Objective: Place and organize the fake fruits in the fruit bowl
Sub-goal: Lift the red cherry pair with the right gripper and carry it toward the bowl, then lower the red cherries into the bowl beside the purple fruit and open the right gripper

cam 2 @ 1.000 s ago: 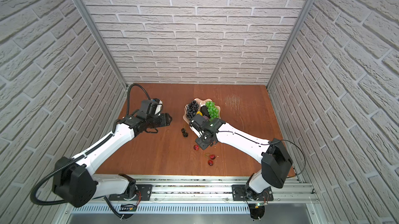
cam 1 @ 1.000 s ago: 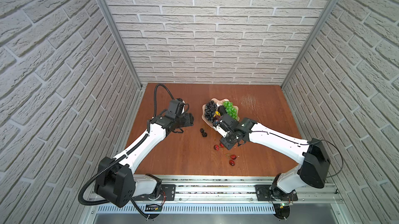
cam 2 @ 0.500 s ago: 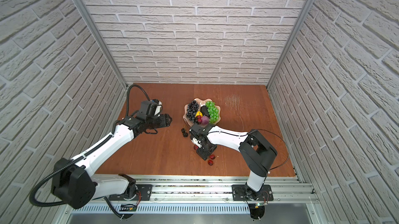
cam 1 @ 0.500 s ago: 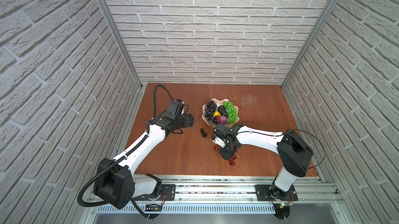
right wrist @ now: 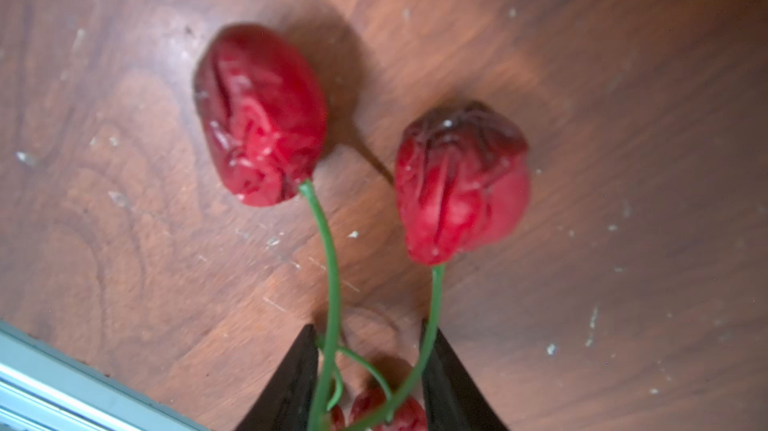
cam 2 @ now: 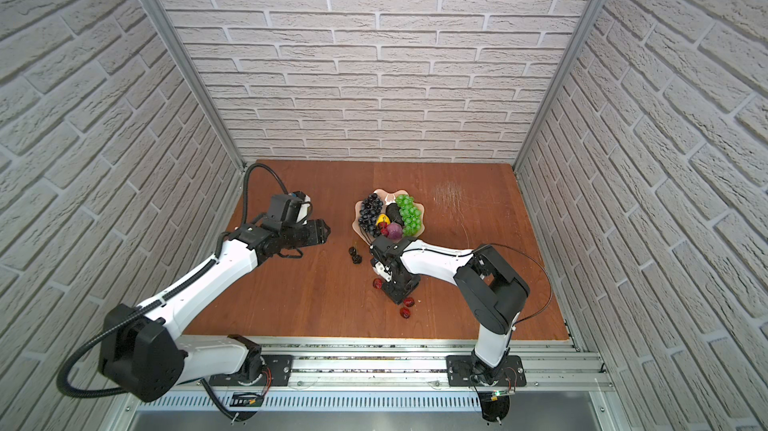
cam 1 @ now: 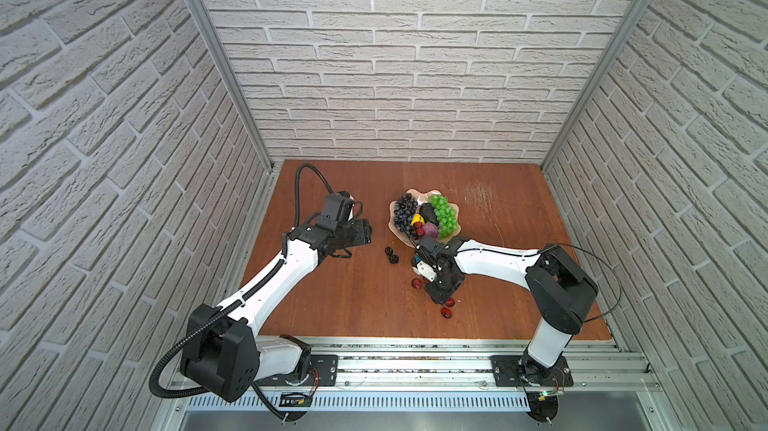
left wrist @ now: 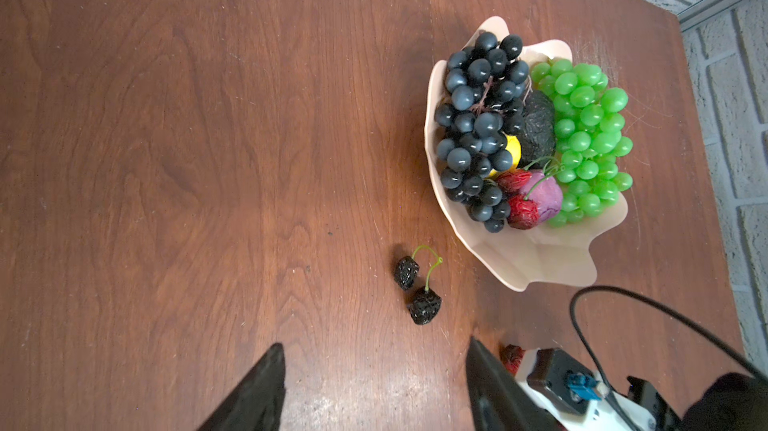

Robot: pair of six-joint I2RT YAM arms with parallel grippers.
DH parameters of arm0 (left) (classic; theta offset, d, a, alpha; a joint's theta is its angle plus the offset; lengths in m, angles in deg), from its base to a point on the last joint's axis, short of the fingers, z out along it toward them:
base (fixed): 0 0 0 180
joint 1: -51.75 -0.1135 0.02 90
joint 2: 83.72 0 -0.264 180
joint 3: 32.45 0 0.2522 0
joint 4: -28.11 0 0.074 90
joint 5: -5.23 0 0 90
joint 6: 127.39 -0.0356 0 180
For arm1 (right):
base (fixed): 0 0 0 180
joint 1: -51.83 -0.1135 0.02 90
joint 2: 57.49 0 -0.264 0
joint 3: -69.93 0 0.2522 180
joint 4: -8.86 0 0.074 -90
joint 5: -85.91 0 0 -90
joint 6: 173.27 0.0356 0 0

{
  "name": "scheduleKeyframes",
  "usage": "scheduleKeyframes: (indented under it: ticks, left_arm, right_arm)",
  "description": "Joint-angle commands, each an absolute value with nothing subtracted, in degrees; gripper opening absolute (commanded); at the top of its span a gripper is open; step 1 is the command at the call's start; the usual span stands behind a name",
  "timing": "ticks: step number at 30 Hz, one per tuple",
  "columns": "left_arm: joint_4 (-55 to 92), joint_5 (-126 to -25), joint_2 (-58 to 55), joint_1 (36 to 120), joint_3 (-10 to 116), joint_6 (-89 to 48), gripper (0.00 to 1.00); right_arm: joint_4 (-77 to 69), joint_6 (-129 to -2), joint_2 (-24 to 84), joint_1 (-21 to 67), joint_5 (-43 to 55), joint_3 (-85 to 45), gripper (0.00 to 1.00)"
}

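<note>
The fruit bowl [cam 1: 415, 193] [cam 2: 388, 192] [left wrist: 540, 258] holds dark grapes [cam 1: 404, 208], green grapes [cam 1: 444, 213], an avocado [cam 1: 427, 213], a lemon [cam 1: 417, 219], a purple fruit [cam 1: 432, 230] and red cherries [left wrist: 519, 200]. Two black cherries [cam 1: 390, 254] [left wrist: 424, 304] lie on the table left of it. My right gripper [cam 1: 439, 298] [right wrist: 370, 337] is down on the table in front of the bowl. Its jaws are open around the green stems of red cherries [right wrist: 461, 184] [cam 1: 449, 302], with one cherry between them. My left gripper [cam 1: 368, 233] [left wrist: 376, 352] hovers open and empty, left of the bowl.
Another red cherry [cam 1: 416, 283] lies just left of the right gripper. Brick walls [cam 1: 395, 76] close the table on three sides. A metal rail [cam 1: 415, 350] runs along the front. The right arm's cable [left wrist: 623, 296] loops beside the bowl.
My right gripper moved from the bowl's front edge toward the table front and opened around the red cherries' stems. The left arm has hardly moved.
</note>
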State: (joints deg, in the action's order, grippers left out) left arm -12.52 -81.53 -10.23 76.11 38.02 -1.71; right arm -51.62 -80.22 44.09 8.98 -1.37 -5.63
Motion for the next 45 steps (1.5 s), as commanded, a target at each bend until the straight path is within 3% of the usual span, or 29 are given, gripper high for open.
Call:
scheduleKeyframes:
  ticks: [1,10,22,30,38,45]
  left_arm:
    - [-11.7,-82.3,-11.3,75.5,37.7,-2.2,0.69]
    - [-11.8,-82.4,-11.4,75.4,37.7,-2.1,0.69]
    - [-11.8,-82.6,-11.9,75.4,37.6,-2.1,0.69]
    - [-11.7,-82.7,-12.1,75.3,37.6,-2.1,0.69]
    - [-12.7,-82.7,-12.2,75.3,38.5,-2.1,0.69]
    - [-13.4,-82.7,-12.7,75.2,38.7,-2.1,0.69]
  right_arm:
    - [-51.3,-79.8,45.8,9.1,0.4,-5.1,0.32]
    - [-51.0,-78.7,43.9,9.1,2.1,-4.7,0.06]
    - [-53.3,-76.0,33.0,11.6,1.2,-7.2,0.06]
    - [-51.7,-75.6,28.2,18.7,1.0,-15.3,0.06]
    - [-45.5,-75.6,36.1,25.3,0.8,-28.4,0.05]
    - [-40.3,-76.2,42.8,30.9,4.5,-29.9,0.06]
